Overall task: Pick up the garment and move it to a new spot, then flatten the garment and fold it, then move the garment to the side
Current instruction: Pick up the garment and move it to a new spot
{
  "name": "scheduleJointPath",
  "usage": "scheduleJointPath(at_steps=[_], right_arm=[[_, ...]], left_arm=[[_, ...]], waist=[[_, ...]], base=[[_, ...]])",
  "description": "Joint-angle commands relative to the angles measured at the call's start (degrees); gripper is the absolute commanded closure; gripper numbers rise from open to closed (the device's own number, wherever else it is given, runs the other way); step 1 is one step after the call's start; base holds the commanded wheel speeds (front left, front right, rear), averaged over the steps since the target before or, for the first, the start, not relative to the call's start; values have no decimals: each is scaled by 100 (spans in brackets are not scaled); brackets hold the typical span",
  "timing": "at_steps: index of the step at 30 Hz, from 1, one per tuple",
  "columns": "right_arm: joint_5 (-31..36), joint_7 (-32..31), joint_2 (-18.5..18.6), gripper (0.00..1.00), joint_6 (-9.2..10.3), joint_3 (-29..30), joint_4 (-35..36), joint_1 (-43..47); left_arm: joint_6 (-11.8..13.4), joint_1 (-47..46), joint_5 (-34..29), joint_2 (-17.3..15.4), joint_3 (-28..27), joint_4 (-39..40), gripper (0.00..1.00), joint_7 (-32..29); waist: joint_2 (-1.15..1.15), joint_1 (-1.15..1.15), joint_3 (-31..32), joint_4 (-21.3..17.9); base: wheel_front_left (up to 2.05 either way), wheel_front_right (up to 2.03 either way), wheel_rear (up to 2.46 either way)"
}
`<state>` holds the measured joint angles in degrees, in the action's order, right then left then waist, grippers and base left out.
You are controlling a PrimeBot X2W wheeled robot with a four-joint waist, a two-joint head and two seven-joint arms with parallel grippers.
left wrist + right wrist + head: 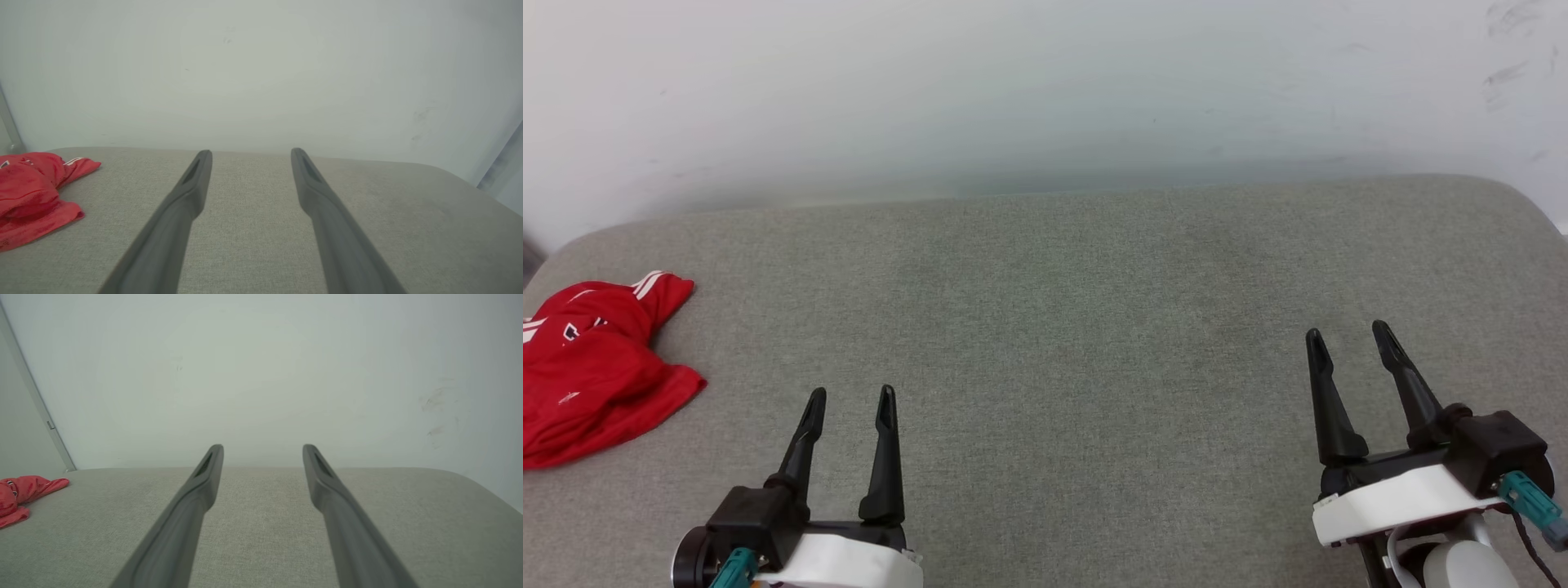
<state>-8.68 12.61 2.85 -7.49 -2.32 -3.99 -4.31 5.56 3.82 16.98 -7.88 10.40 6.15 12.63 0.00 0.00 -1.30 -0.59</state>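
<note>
A crumpled red shirt of shiny jersey cloth lies in a heap at the far left of a wide, soft grey top covered in woven cloth, with rounded corners. Part of the shirt runs off the left edge of the head view. One sleeve sticks out toward the back, with thin white stripes near its end. A bit of dark and white print shows on the shirt, but it is too scrunched up to read.

The left gripper, black with two long dark fingers on a white wrist, hangs over the near part of the grey top. It is a little to the right of the shirt and does not touch it. Its fingers are spread wide apart, let go, and the grey top shows between them.

The right gripper is black and white too, with a teal plug at its side. It is over the right side of the grey top, well apart from the shirt. Its fingers are also spread wide and let go, and their tips lean a bit to the left in the head view.

Behind the grey top stands a plain white wall. It has a few dark scuff marks up at the right. In the right wrist view a thin grey strip runs up the wall, just behind the corner where the shirt lies.
</note>
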Motion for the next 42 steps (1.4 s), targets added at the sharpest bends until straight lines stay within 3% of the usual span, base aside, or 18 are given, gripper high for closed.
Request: scheduleJointPath(at_steps=[1,16,32,42], right_arm=[[121,55,5,0,0,3,25,-23],[634,216,4,0,1,-47,-74,-22],[62,261,4,0,1,-27,-297,-48],[117,261,3,0,1,-96,-344,-5]], left_arm=[[-99,65,-163,53,-61,30,0,48],[-689,188,-975,363,-405,-179,0,213],[-1133,126,-785,495,-757,-380,0,260],[-1239,58,-799,501,-875,-528,0,260]], waist=[[0,0,0,-5],[0,0,-19,-17],[0,0,-58,47],[0,0,-98,503]], base=[[0,0,0],[0,0,0],[0,0,0],[0,0,0]])
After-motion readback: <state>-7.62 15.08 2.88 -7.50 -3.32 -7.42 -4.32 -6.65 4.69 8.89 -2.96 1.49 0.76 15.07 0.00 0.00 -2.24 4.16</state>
